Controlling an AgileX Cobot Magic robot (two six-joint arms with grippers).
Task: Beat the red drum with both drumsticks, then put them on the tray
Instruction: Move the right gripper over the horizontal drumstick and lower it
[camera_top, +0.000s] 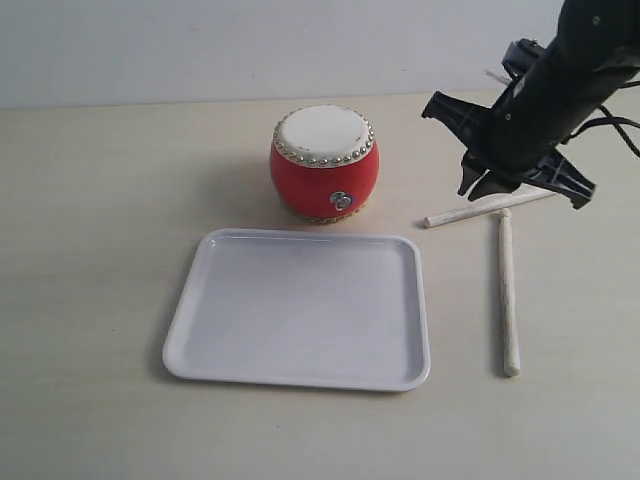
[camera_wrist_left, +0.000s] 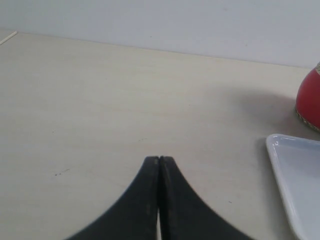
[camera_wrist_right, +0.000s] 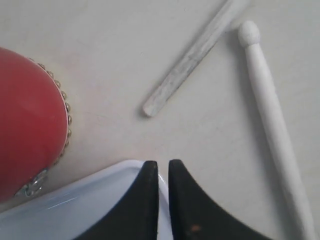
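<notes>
Drumsticks (camera_wrist_right: 272, 115) loose on the bench (camera_top: 100, 250), near the right pincer (camera_wrist_right: 163, 167) but untouched; barely cracked open, gripping nothing.

Exterior view: oblique, from above, whole table (camera_top: 100, 180). Left wrist view: low, skimming. Right wrist view: close, steeply downward. All share drum (camera_top: 323, 165) and tray (camera_top: 300, 375).

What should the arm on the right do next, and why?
Probably open the right gripper wider and lower it onto the slanted drumstick: it and the other drumstick lie on the table, and the jaws are barely parted, empty.
</notes>
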